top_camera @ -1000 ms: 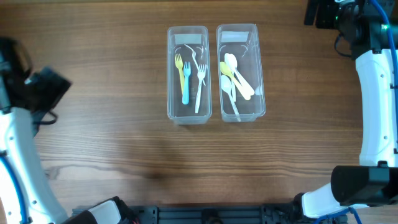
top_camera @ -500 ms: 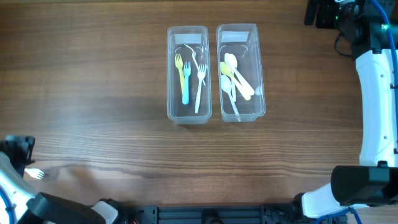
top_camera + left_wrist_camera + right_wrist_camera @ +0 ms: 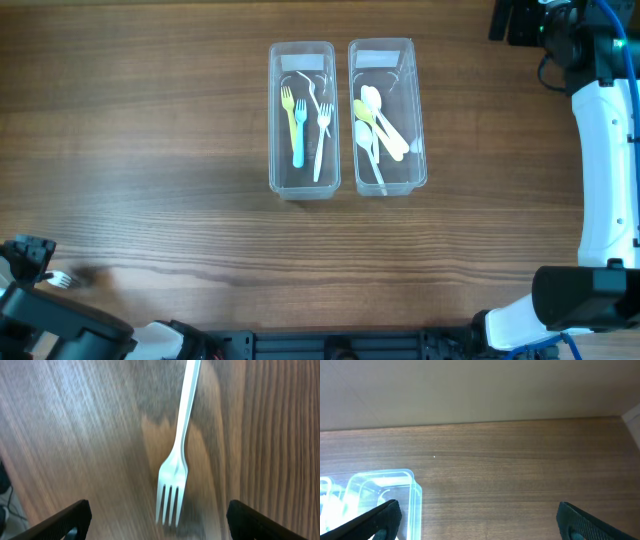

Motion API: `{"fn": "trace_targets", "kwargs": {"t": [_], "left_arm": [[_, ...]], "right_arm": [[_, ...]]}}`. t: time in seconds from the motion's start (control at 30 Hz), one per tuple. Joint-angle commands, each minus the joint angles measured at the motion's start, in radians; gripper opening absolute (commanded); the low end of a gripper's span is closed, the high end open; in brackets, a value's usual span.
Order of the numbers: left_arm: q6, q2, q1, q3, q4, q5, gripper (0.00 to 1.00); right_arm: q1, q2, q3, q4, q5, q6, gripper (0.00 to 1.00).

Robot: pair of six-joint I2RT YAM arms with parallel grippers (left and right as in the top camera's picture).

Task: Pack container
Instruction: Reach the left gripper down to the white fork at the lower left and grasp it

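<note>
Left hand (image 3: 160, 524), fingers apart, hovers over a white fork (image 3: 181, 450), far from the forks container (image 3: 303, 184); the spoons container (image 3: 405, 178) sits just beside that; right hand (image 3: 480, 521) likewise apart.

No legible text; pale labels (image 3: 301, 63) on both containers (image 3: 272, 120) unreadable.

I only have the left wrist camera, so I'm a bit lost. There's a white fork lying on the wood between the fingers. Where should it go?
Observer: Into the left container, far across the table; it already holds several forks.
Operator: What's beside that container?
Observer: The right container, which holds only spoons.
Operator: Is the right arm in the way?
Observer: No, the right fingers hang open by the far right corner.
</note>
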Motion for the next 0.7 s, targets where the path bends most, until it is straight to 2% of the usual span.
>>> {"fn": "trace_targets", "kwargs": {"t": [0.0,0.43,0.67], "left_arm": [[0.035,0.041,0.008,-0.006,0.051,0.042,0.88],[0.034,0.148,0.008,-0.006,0.170,0.073,0.80],[0.034,0.222,0.008,-0.006,0.190,0.075,0.82]], "right_arm": [[-0.003,0.007,-0.003,0.005,0.017,-0.002,0.99],[-0.003,0.007,-0.003,0.005,0.017,-0.002,1.00],[-0.003,0.007,-0.003,0.005,0.017,-0.002,1.00]]}}
